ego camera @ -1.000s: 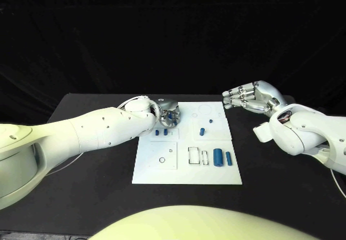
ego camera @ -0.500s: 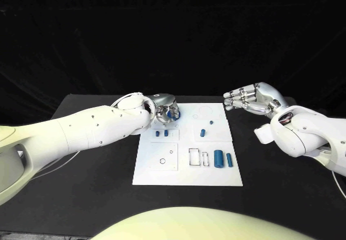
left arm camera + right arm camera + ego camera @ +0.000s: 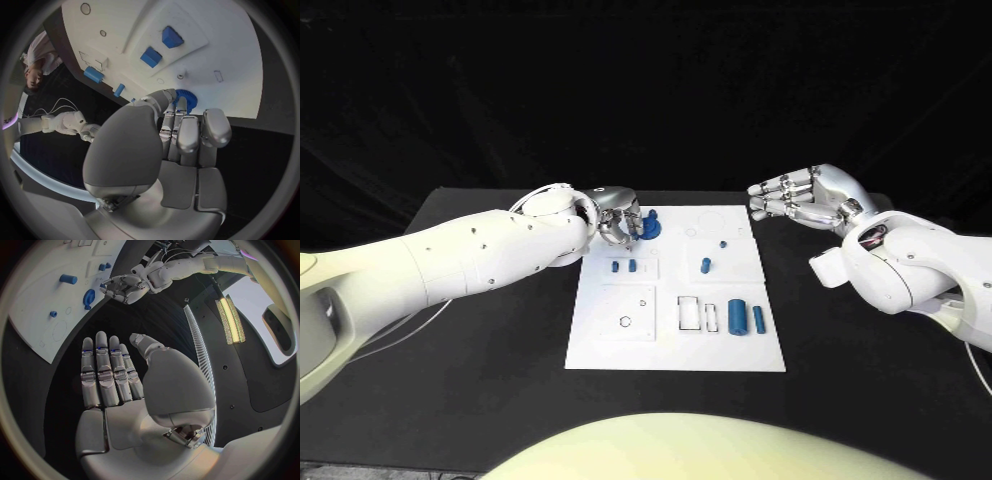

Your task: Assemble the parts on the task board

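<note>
Head view: left hand (image 3: pixel 620 226) is beside a blue toothed gear (image 3: pixel 651 226) on the task board's (image 3: pixel 675 350) far left corner, likely for seating there; right hand (image 3: pixel 802 198) hovers spread, holding nothing, beside the far right corner.

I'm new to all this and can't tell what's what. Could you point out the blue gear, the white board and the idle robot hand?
Blue gear (image 3: pixel 651 225), head view: its toothed disc.
Task board (image 3: pixel 672 352), head view: bare near edge.
Right robot hand (image 3: pixel 798 196), head view: middle of the hand.
</note>
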Available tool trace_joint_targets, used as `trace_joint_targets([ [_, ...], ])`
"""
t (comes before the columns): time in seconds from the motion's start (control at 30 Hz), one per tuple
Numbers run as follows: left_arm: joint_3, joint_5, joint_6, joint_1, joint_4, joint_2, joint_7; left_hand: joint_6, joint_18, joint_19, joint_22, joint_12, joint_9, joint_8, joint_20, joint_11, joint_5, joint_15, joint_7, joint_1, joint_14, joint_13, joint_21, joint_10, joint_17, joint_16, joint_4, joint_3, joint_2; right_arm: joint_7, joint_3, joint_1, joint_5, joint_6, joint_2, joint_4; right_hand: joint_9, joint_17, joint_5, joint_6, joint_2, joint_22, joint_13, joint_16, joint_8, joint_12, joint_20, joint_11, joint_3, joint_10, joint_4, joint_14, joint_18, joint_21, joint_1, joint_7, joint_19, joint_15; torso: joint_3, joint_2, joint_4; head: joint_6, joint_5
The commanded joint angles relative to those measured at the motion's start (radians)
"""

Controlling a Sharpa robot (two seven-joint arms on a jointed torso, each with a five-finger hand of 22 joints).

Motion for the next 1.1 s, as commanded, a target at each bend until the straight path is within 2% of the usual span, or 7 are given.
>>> trace_joint_targets([
  [0.03, 0.000, 0.010, 0.031, 0.000, -0.001, -0.002, 0.002, 0.005, -0.014, 0.005, 0.001, -0.005, 0.000, -0.003, 0.001, 0.001, -0.003, 0.000, 0.001, -0.011, 0.009, 0.002, 0.006, 0.009, 0.000, 0.003, -0.002, 0.002, 0.001, 0.011, 0.000, 0.000, -0.003, 0.010, 0.000, 0.001, -0.001, -0.001, 0.006, -0.006, 0.001, -0.001, -0.002, 0.000, -0.001, 0.005, 0.001, -0.002, 0.005, -0.006, -0.001, -0.004, 0.016, 0.004, 0.000, 0.001, -0.006, -0.001, 0.0006, 0.000, -0.0009, 0.000, 0.002],
  [0.87, -0.004, 0.007, 0.094, -0.001, 0.009, -0.020, -0.009, 0.007, -0.014, 0.004, -0.001, -0.006, -0.001, -0.004, 0.000, 0.001, -0.004, 0.000, 0.001, -0.013, 0.008, 0.002, 0.005, 0.011, -0.005, 0.001, -0.003, 0.002, 0.000, 0.010, 0.000, 0.000, -0.003, 0.009, 0.000, 0.002, -0.001, -0.001, 0.006, -0.006, 0.001, -0.001, -0.002, 0.000, -0.001, 0.005, 0.001, -0.002, 0.005, -0.006, -0.001, -0.004, 0.016, 0.004, 0.000, 0.001, -0.006, -0.001, 0.0004, 0.000, -0.0005, -0.002, 0.005],
  [0.93, -0.004, 0.008, 0.097, -0.001, 0.010, -0.020, -0.009, 0.007, -0.014, 0.004, -0.001, -0.007, -0.001, -0.004, 0.000, 0.001, -0.004, 0.000, 0.001, -0.014, 0.008, 0.002, 0.004, 0.011, -0.005, 0.001, -0.003, 0.002, 0.000, 0.010, 0.000, 0.000, -0.003, 0.009, 0.000, 0.002, -0.001, -0.001, 0.006, -0.006, 0.001, -0.001, -0.002, 0.000, -0.001, 0.005, 0.001, -0.002, 0.005, -0.006, -0.001, -0.004, 0.016, 0.004, 0.000, 0.001, -0.006, -0.001, 0.0002, 0.001, -0.0004, -0.001, 0.009],
  [1.1, -0.005, 0.008, 0.099, -0.002, 0.010, -0.019, -0.010, 0.008, -0.013, 0.002, -0.003, -0.007, -0.001, -0.004, 0.001, 0.001, -0.004, -0.001, 0.000, -0.016, 0.007, 0.002, 0.003, 0.012, -0.006, 0.000, -0.003, 0.002, -0.001, 0.010, 0.000, 0.000, -0.003, 0.009, 0.000, 0.001, -0.001, -0.001, 0.006, -0.006, 0.001, -0.001, -0.002, 0.000, -0.001, 0.005, 0.001, -0.002, 0.005, -0.006, -0.001, -0.004, 0.016, 0.004, 0.000, 0.001, -0.006, -0.001, 0.0000, 0.000, -0.0004, 0.001, 0.007],
])
